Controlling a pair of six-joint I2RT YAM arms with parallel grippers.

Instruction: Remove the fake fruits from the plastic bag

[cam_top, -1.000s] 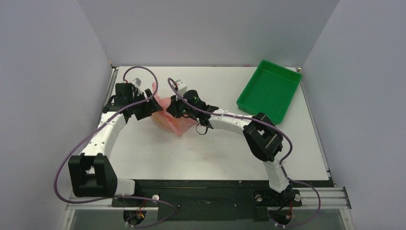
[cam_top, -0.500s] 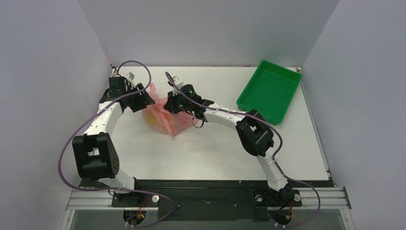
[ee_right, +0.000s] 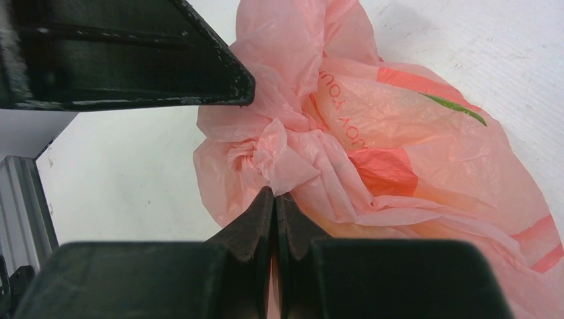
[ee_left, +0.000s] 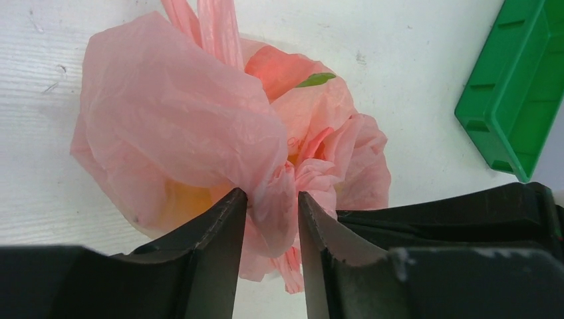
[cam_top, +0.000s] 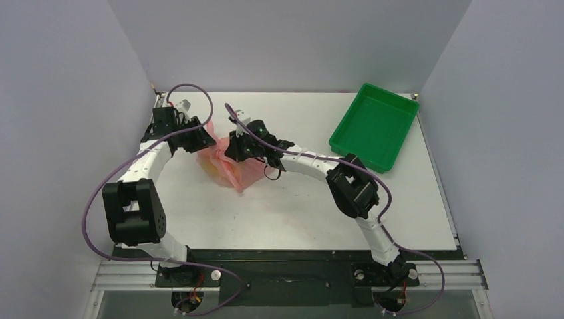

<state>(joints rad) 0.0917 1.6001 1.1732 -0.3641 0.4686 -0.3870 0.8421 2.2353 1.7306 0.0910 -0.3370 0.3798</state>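
Both arms work at the bag: the right gripper (ee_right: 274, 199) has its fingers pressed almost flat together on a thin twist of film near the knotted neck of the plastic bag (ee_right: 372, 133), while the left gripper (ee_left: 269, 216) is still closing on a thicker bunch of the same pink plastic, its fingers still slightly apart with the wad between them. Over the past second the two wrists have travelled together toward the far left of the table (cam_top: 299, 212), the left arm folding back at the elbow. The bag has slid that way with them, its body now looser and lying more open than a second ago. The neck nonetheless looks gathered. The fake fruits (ee_left: 174, 201) show only as a yellow-orange glow through the film low on the bag's side, so they are judged to be inside it, with none yet out. The green tray (cam_top: 376, 129) sits well apart at the far right. The move reads as preparation to open the mouth, not an extraction.
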